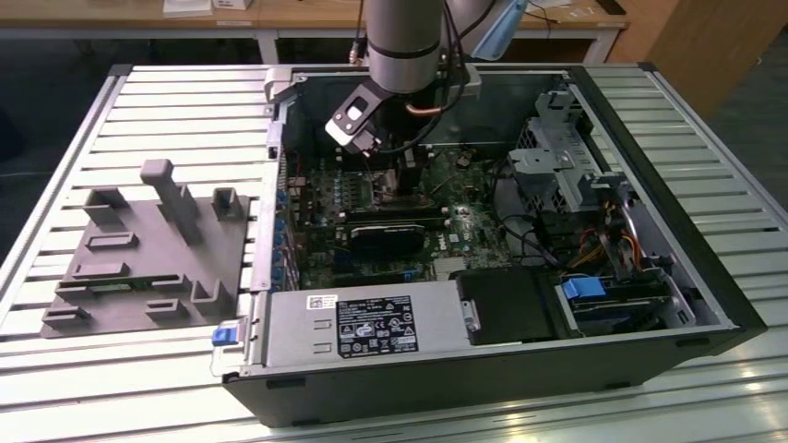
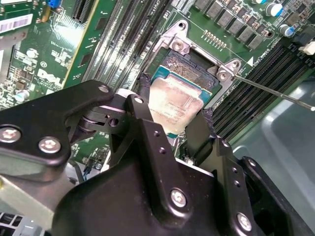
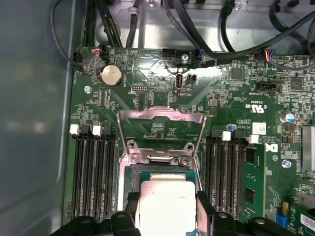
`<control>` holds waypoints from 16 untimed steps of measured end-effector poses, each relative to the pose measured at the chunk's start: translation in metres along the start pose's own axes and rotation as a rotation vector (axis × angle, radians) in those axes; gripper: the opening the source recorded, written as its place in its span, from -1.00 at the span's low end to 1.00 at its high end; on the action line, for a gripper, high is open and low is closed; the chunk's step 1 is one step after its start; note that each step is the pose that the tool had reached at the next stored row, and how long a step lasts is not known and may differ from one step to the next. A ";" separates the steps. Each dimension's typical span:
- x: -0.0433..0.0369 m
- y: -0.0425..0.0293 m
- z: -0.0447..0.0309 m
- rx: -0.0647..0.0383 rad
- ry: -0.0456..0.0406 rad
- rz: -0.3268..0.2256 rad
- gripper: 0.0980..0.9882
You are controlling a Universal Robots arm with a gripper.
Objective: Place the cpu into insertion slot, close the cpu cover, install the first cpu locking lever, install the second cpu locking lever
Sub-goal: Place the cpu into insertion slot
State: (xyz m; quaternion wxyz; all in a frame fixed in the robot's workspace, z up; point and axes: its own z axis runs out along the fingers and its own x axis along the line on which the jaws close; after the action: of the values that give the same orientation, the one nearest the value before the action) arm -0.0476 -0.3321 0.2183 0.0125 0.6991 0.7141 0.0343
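The gripper [image 2: 175, 102] fingers are clamped on opposite edges of the cpu [image 3: 167, 204], held over the insertion slot [image 2: 189, 66]. The cpu cover [image 3: 161, 117] is swung open. Memory slots [image 3: 91, 172] closely flank the slot on both sides.

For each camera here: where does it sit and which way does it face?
Exterior view: high up, looking down into the open computer case; the arm shows.
Second wrist view: on the arm, looking past the gripper at the cpu.
First wrist view: on the arm, facing the raised cpu cover; fingertips show.
Both wrist views share the cpu.
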 end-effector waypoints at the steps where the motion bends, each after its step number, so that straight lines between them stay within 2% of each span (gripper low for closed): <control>1: 0.0004 0.0000 0.0006 0.000 -0.0001 0.000 -0.01; 16: 0.0052 -0.0021 0.0103 0.000 -0.0005 0.007 -0.01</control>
State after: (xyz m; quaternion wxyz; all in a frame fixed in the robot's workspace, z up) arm -0.0491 -0.3267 0.2080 0.0126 0.7017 0.7115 0.0342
